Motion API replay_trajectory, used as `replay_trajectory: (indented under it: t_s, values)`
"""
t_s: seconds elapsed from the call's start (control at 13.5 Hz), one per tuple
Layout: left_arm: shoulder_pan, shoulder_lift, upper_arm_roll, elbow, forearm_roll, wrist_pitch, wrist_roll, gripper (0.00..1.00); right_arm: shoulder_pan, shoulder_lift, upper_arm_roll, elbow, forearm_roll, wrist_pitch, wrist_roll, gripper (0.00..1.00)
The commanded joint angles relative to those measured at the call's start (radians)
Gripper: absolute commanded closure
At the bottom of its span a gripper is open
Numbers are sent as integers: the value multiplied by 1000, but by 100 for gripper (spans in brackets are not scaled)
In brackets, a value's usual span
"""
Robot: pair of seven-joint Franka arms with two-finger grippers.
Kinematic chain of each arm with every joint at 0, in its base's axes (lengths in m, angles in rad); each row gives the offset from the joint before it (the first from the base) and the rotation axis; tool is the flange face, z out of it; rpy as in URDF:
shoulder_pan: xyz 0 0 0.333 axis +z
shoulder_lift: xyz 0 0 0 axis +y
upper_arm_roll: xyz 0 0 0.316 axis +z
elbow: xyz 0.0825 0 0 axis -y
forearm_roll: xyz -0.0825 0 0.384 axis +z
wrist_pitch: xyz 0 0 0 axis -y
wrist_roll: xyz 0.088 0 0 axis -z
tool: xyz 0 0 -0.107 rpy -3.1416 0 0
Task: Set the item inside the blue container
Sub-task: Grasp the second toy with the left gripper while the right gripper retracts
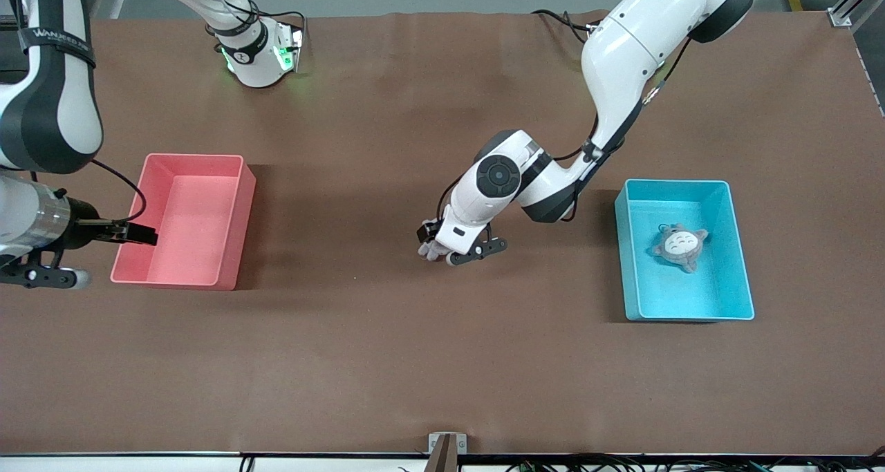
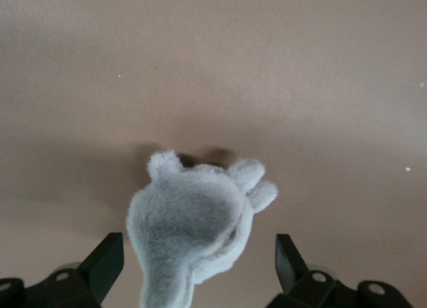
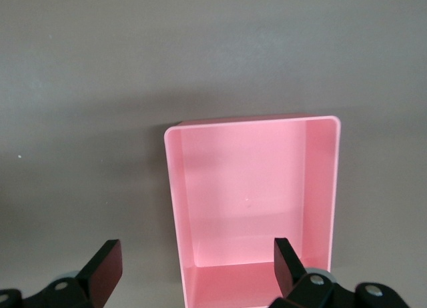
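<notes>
Grey plush toy between spread left hand fingers, blue container well apart, right hand spread

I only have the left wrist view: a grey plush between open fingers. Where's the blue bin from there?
Observer: The blue bin sits on the table, toward the left arm's end from the left gripper.
Operator: Anything in it?
Observer: Yes, a second plush lies inside.
Operator: And the other arm?
Observer: It is moving; the right gripper hangs open beside the pink bin.
</notes>
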Motion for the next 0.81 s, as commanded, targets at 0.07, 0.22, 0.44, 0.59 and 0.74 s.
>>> replay_trajectory:
  t_s: [0.07, 0.22, 0.44, 0.59, 0.74]
  values:
    - [-97, 21, 109, 30, -3, -2, -13, 0, -61, -15, 21, 14, -12, -18, -4, 0]
    - [-118, 40, 130, 46, -5, 0, -16, 0, -65, -7, 21, 30, -12, -26, -4, 0]
    - [-125, 44, 128, 49, -9, 16, -20, 0, -65, -7, 21, 49, -4, -24, 4, 0]
    - [-126, 55, 127, 49, -11, 61, -20, 0, -65, -9, 21, 40, 6, -47, 8, 0]
    - [-131, 63, 127, 49, -23, 98, -32, 0, -65, -16, 21, 34, 6, -75, 8, 0]
